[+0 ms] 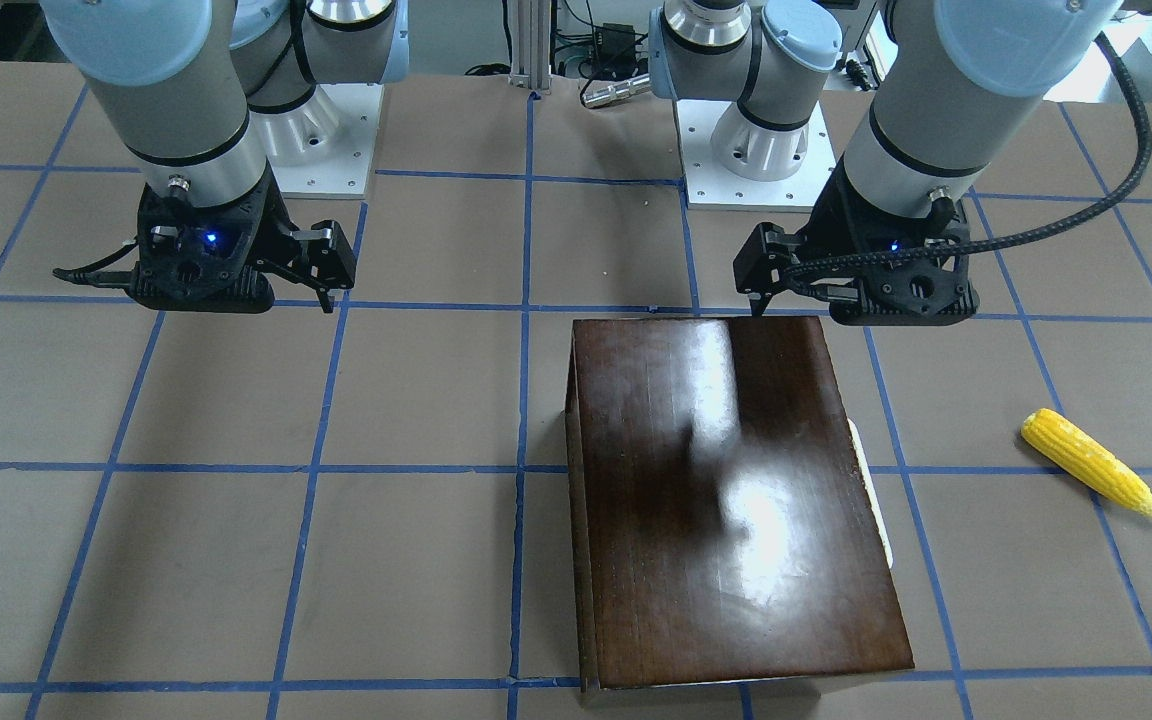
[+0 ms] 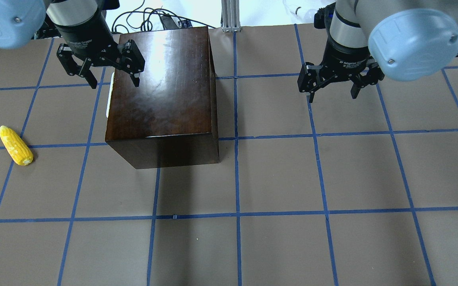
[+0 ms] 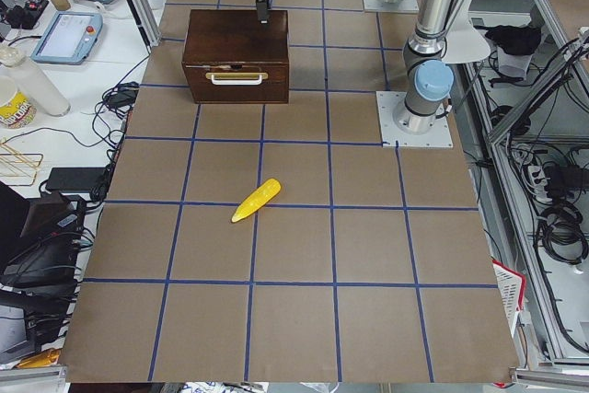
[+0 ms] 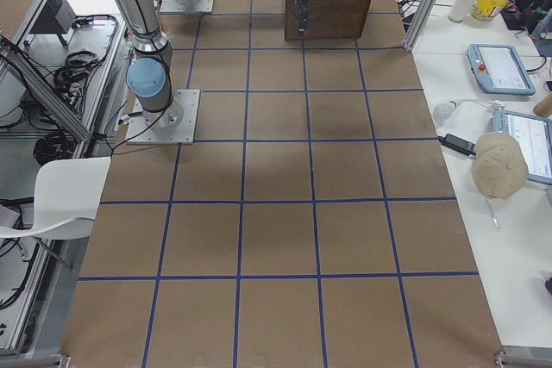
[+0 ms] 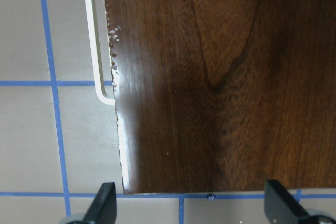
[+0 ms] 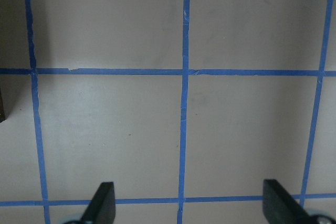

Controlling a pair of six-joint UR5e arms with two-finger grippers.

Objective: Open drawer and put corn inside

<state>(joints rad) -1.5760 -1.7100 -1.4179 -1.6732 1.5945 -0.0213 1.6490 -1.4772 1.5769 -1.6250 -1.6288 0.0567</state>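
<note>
The glossy dark-brown box (image 2: 161, 87) stands on the table with its drawer shut; only the whitish handle (image 2: 109, 95) shows at its left side, and also in the left wrist view (image 5: 95, 40). The yellow corn (image 2: 15, 145) lies on the table well left of the box, and it also shows in the front view (image 1: 1091, 462). My left gripper (image 2: 114, 83) is open and empty, hovering over the box's near handle-side corner. My right gripper (image 2: 332, 96) is open and empty above bare table, to the right of the box.
The table (image 2: 276, 178) is brown paper with a blue tape grid. The arm bases (image 1: 756, 150) stand at the robot's edge. Cables and an aluminium post (image 2: 231, 16) lie beyond the far edge, behind the box.
</note>
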